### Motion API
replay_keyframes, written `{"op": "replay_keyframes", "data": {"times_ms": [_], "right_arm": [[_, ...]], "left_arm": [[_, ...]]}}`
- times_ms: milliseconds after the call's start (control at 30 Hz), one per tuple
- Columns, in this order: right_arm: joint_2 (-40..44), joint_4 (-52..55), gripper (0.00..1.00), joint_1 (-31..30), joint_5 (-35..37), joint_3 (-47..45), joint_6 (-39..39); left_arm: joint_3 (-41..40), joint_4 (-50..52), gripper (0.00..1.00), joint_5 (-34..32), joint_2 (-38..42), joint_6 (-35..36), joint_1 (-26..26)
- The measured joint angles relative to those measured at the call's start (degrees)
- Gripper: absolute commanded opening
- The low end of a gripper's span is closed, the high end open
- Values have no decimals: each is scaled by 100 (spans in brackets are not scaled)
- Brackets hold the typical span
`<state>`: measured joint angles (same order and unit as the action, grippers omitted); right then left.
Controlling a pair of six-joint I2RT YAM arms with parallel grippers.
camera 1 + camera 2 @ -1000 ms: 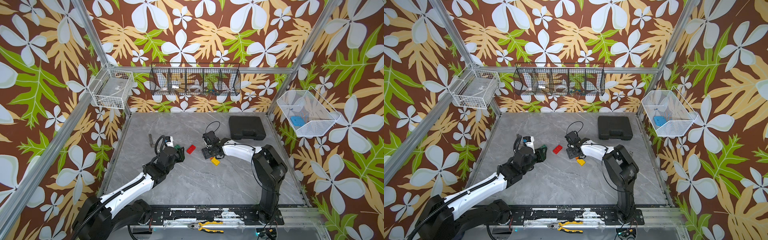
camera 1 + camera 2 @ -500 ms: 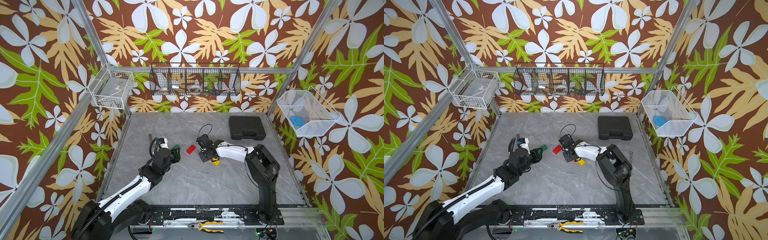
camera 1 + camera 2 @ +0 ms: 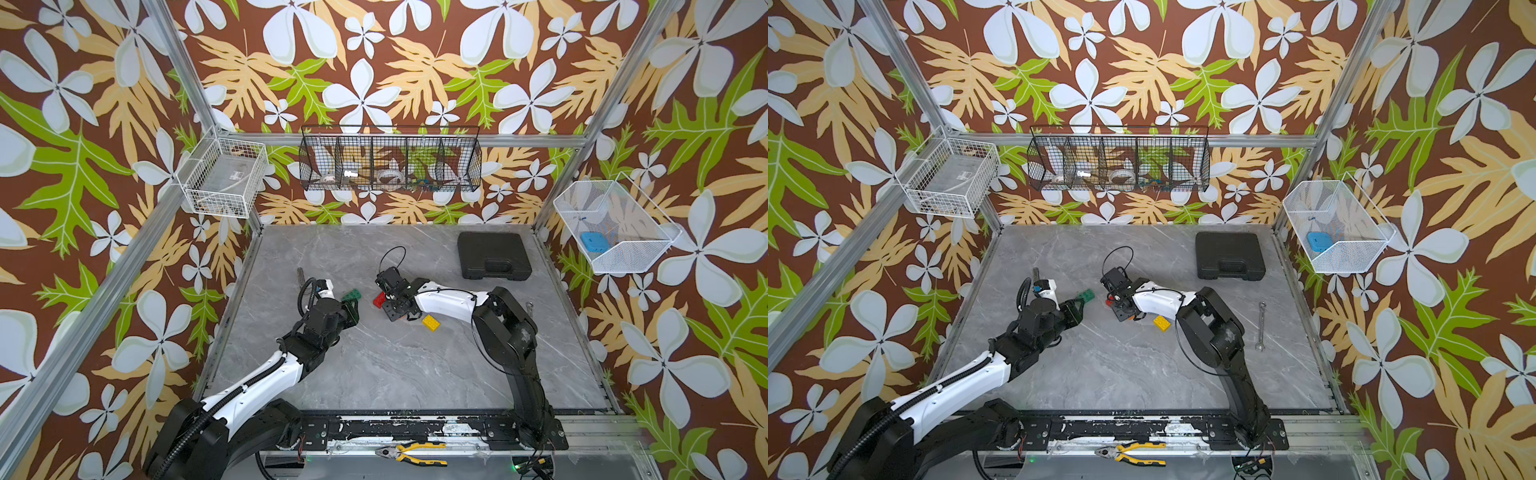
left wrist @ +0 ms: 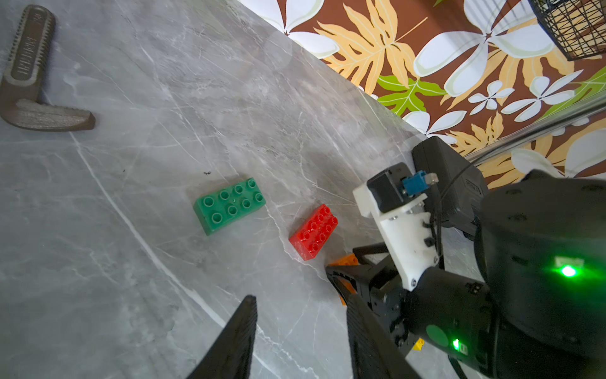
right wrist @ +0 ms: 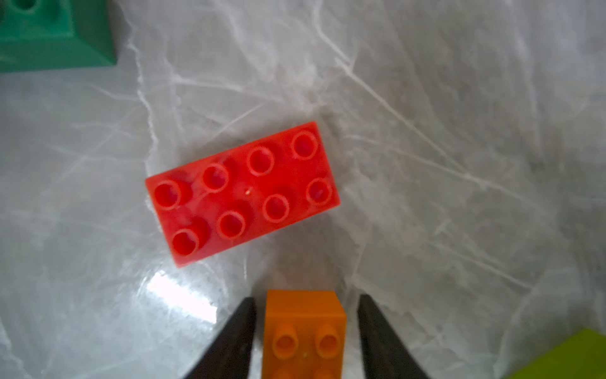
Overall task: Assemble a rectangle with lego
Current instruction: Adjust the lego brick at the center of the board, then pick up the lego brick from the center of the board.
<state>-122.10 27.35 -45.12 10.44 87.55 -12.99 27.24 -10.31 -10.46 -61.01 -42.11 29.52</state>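
The lego bricks lie apart on the grey table, and no rectangle is in view. My right gripper [image 5: 306,297] [image 3: 392,309] is open around the orange brick [image 5: 305,334], with a gap on each side. The red brick [image 5: 242,193] [image 3: 378,299] lies just beyond its fingertips. The yellow brick [image 5: 570,357] shows at the edge of the right wrist view. The yellow brick [image 3: 430,322] [image 3: 1161,323] sits beside the right arm. My left gripper [image 4: 299,297] [image 3: 351,309] is open and empty, just short of the dark green brick [image 4: 229,205] [image 3: 351,296].
A black case [image 3: 493,255] lies at the back right and a spanner [image 3: 1261,326] at the right. A serrated metal wrench jaw [image 4: 29,75] lies left of the left gripper. Pliers [image 3: 411,453] rest on the front rail. Wire baskets hang on the walls, one holding a blue block [image 3: 593,242].
My right gripper has moved left, away from the yellow brick and up to the red brick. My left gripper has shifted slightly and now sits back from the dark green brick.
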Motion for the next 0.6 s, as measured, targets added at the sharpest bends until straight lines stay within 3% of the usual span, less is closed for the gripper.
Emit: {"op": "replay_keyframes", "data": {"times_ms": [167,333,467,600], "right_arm": [[868,358,71,68,-197,-476,118],[2339,304,70,507,-431,-1805,-15],[2734,452,71,739,-446,-2680,-55],[2645,376,71,737,-505,-2800,-55]], "left_arm": [[33,-24,50,153,-146,-39,0],[122,-162,55,382,-470,-35,0],[291,-380,54,741,-1097,-37,2],[389,-649,53,1102,-1589,-131,17]]}}
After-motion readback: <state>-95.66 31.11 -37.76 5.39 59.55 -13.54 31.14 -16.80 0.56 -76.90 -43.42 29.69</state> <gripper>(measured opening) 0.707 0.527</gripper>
